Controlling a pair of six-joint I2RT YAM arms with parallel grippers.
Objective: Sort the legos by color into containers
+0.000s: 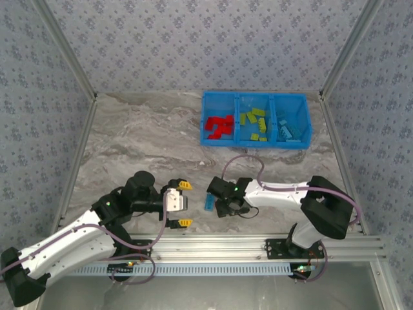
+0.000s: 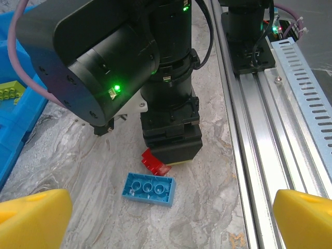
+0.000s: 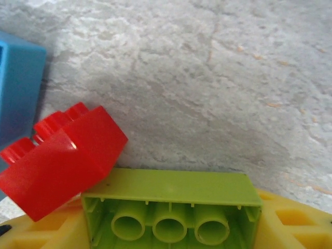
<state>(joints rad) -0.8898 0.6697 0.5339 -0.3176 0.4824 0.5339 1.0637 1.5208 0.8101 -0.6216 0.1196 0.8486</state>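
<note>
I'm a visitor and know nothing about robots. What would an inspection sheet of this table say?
Surface: marble-look table, no spills seen.
Job's things: blue bin holds red bricks, green bricks and light blue bricks, one colour per compartment; loose blue brick and loose red brick lie by the right gripper.
Clutter: nothing seen.
Grippers: left gripper open and empty; right gripper low beside the loose red brick, holding a green brick.
Cables: purple cables loop along both arms.
Surroundings: patterned walls, metal rail at near edge.
</note>
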